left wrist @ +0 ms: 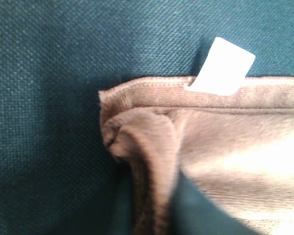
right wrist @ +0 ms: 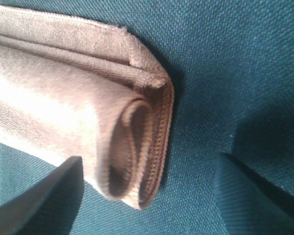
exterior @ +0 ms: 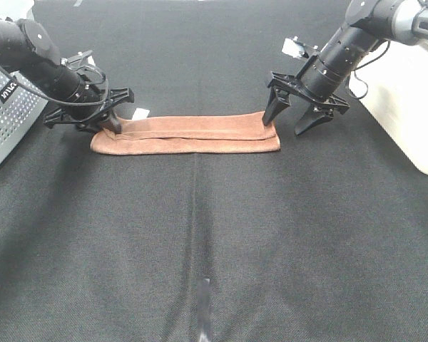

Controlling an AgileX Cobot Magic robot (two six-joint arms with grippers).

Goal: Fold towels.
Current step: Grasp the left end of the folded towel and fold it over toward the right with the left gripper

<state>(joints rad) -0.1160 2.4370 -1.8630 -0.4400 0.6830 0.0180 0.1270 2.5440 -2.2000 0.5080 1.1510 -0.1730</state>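
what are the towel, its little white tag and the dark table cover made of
The towel looks like soft terry or microfibre, matte reddish-brown: fuzzy nap, stitched hems. The tag seems a smooth thin white label; whether fabric or paper is unclear. The table cover looks like coarse woven dark cloth, matte, with a visible grid weave.
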